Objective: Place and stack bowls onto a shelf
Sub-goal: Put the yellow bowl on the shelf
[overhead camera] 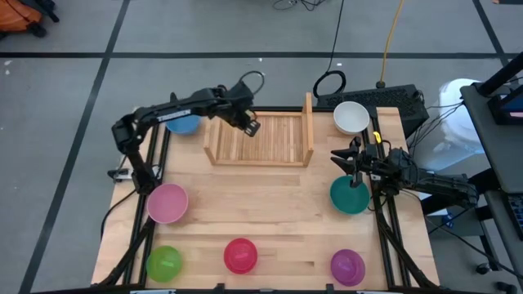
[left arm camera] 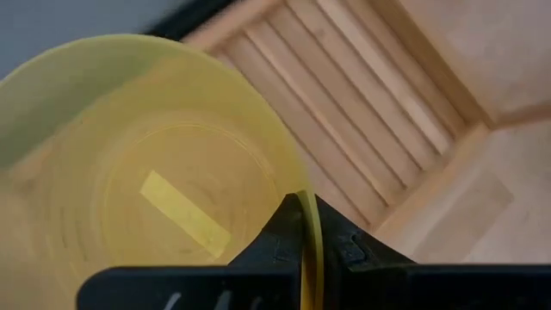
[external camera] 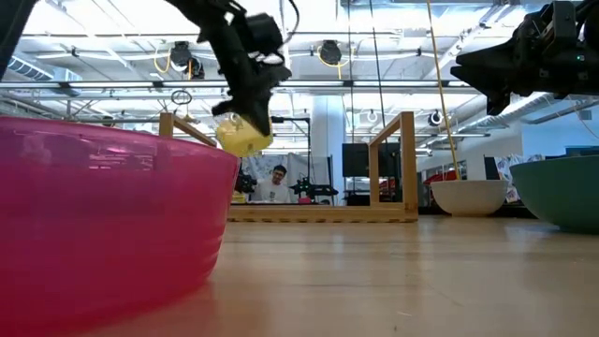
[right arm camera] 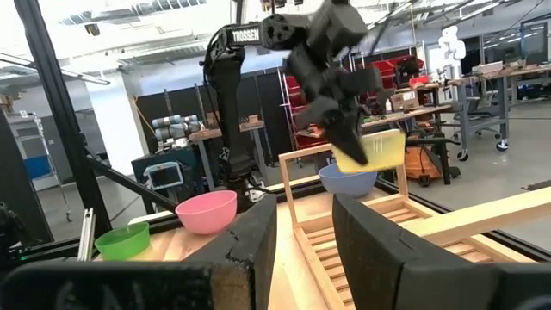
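My left gripper [overhead camera: 251, 126] hangs over the left part of the light-wood shelf [overhead camera: 274, 140], shut on a yellow bowl [left arm camera: 146, 189]; the low view shows that bowl [external camera: 243, 137] in the air above the shelf [external camera: 323, 212]. A blue bowl [overhead camera: 185, 124] sits left of the shelf's left end, partly under the arm. My right gripper [right arm camera: 303, 232] waits open at the table's right edge, above the teal bowl [overhead camera: 350, 197]. The white bowl [overhead camera: 351, 117] stands right of the shelf. Pink [overhead camera: 167, 202], green [overhead camera: 163, 263], red [overhead camera: 241, 255] and purple [overhead camera: 347, 265] bowls stand on the tabletop. My left gripper pinches the yellow bowl's rim [left arm camera: 303, 200], one finger inside the bowl and one outside. The fingers slant down from the table's left side. The bowl hangs tilted below them, lifted clear of the shelf's slats [left arm camera: 362, 112].
The shelf's right upright board [overhead camera: 309, 126] and left board [external camera: 192, 131] bound the slatted base. A black keyboard [overhead camera: 384, 98] and cables lie behind the table. Bare tabletop [overhead camera: 261, 204] stretches between the shelf and the front row of bowls.
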Robot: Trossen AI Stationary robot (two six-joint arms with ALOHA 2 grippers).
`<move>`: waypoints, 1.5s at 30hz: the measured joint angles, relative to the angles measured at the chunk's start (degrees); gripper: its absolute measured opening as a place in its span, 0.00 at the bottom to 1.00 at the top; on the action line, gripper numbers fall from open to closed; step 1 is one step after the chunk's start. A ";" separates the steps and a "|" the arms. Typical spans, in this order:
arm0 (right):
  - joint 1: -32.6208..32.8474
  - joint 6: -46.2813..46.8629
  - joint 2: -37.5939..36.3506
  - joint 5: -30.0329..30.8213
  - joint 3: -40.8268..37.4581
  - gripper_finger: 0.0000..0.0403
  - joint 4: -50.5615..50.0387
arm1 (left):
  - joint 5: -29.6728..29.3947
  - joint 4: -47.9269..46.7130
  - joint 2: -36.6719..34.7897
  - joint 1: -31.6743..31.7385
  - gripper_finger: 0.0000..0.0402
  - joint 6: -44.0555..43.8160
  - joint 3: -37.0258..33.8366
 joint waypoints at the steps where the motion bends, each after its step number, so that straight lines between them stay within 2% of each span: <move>1: 0.01 0.01 0.01 0.00 -0.01 0.27 0.00 | 0.92 0.51 0.82 -0.02 0.01 0.63 0.00; 13: 0.02 0.13 0.01 0.00 0.01 0.27 0.00 | 0.38 0.14 9.24 -0.05 0.01 2.39 0.02; 21: 0.01 0.15 0.00 0.00 0.00 0.27 0.00 | -0.78 -1.27 11.57 0.48 0.01 1.68 -0.09; 45: 0.02 0.37 0.00 0.00 -0.01 0.27 0.44 | 0.83 -3.83 11.71 0.17 0.08 2.56 -0.09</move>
